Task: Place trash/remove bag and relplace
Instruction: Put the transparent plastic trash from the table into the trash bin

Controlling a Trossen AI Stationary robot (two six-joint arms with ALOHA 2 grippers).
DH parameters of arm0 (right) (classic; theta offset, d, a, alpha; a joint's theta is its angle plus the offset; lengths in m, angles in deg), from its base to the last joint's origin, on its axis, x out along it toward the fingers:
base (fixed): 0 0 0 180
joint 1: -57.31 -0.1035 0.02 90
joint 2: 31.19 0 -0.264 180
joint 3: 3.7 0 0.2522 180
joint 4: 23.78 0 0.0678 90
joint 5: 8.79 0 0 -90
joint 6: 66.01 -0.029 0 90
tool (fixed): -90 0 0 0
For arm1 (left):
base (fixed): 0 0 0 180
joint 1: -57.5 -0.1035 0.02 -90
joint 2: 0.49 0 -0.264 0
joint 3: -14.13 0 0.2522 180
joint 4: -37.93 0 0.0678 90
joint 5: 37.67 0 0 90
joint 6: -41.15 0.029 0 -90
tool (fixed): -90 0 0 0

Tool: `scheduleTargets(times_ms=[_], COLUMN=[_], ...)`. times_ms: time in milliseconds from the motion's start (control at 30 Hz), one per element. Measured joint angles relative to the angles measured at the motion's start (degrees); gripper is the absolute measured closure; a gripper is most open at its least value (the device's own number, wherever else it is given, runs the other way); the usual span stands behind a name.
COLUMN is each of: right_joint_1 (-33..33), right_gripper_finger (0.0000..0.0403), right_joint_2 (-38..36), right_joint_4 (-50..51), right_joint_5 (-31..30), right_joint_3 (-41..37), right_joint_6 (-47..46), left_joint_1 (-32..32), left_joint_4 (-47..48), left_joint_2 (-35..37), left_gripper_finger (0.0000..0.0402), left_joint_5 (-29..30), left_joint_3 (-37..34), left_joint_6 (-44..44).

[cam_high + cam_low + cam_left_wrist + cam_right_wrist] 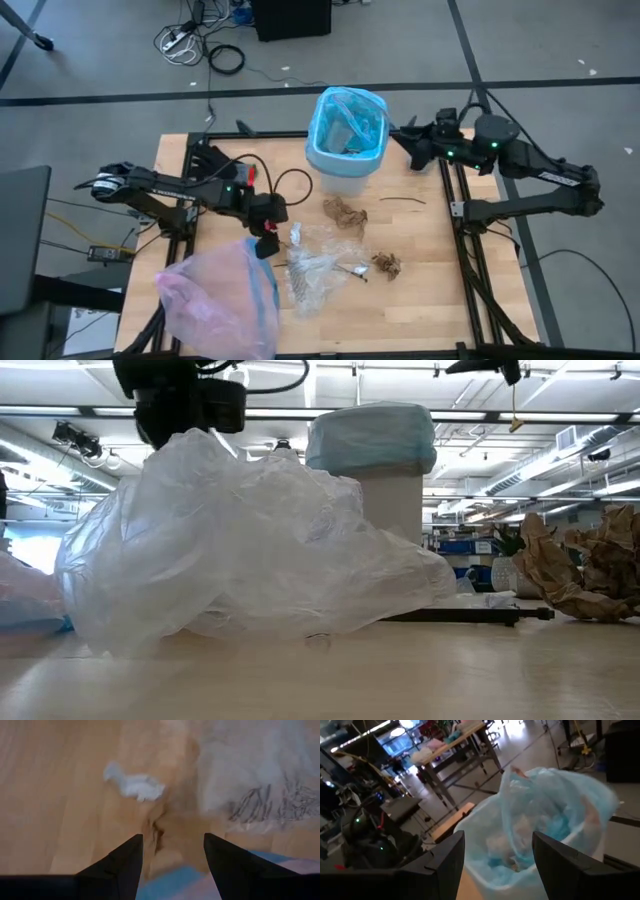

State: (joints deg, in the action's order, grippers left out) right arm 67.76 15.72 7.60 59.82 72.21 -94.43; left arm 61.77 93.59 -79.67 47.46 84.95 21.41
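Observation:
The white bin (345, 165), lined with the light-blue bag (348, 125), stands at the table's far middle with trash inside it. My right gripper (408, 146) hovers open just right of the bag's rim (545, 825), level. My left gripper (268, 243) points steeply down, open, over bare wood between the pink bag (222, 300) and the crumpled clear wrappers (320, 268). In the left wrist view its gripper (172, 865) has nothing between the fingers. A small white scrap (134, 785) lies ahead of it. Crumpled brown paper pieces and a thin twig (403, 200) lie on the table.
The pink translucent bag with its blue rim band (170, 881) lies at the near left corner, close under my left gripper. In the low view the clear wrappers (250, 550) hide much of the bin (385, 470). Bare wood shows at the table's near right.

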Motion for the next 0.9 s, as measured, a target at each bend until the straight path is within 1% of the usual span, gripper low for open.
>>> scheduleTargets(times_ms=[200, 267, 400, 467, 567, 700, 833, 900], right_joint_1=[0.0, 0.0, 0.0, 0.0, 0.0, 0.04, 0.04, 0.07], right_gripper_finger=[0.0182, 0.0182, 0.0182, 0.0182, 0.0182, 0.0182, 0.0182, 0.0182], right_joint_2=[1.11, 1.09, 1.03, 1.16, 1.38, 1.45, 1.46, 1.46], right_joint_4=[-1.3, -1.83, -2.47, -2.36, -2.27, -2.18, -1.59, -0.65], right_joint_5=[0.58, 0.59, 0.58, 0.58, 0.59, 0.58, 0.58, 0.59], right_joint_3=[0.0, 0.0, 0.0, 0.0, 0.0, 0.0, 0.0, 0.0], right_joint_6=[-0.69, -0.71, -1.71, -2.41, -3.57, -4.88, -5.91, -6.61], left_joint_1=[2.53, 2.84, 3.4, 4.22, 5.53, 6.75, 8.63, 9.46], left_joint_4=[-9.12, -12.87, -22.51, -27.78, -32.64, -37.0, -37.04, -37.52], left_joint_2=[-0.05, -0.25, -0.39, -0.39, -0.37, -0.37, -1.25, -2.62], left_gripper_finger=[0.0184, 0.0184, 0.0183, 0.0183, 0.0183, 0.0183, 0.0183, 0.0182], left_joint_5=[0.05, -0.56, -4.11, -5.26, -5.34, -5.81, -7.42, -7.6], left_joint_3=[-5.27, -7.87, -11.99, -12.75, -12.84, -12.84, -12.84, -12.84], left_joint_6=[16.86, 19.44, 22.11, 25.14, 30.15, 34.93, 43.47, 45.6])
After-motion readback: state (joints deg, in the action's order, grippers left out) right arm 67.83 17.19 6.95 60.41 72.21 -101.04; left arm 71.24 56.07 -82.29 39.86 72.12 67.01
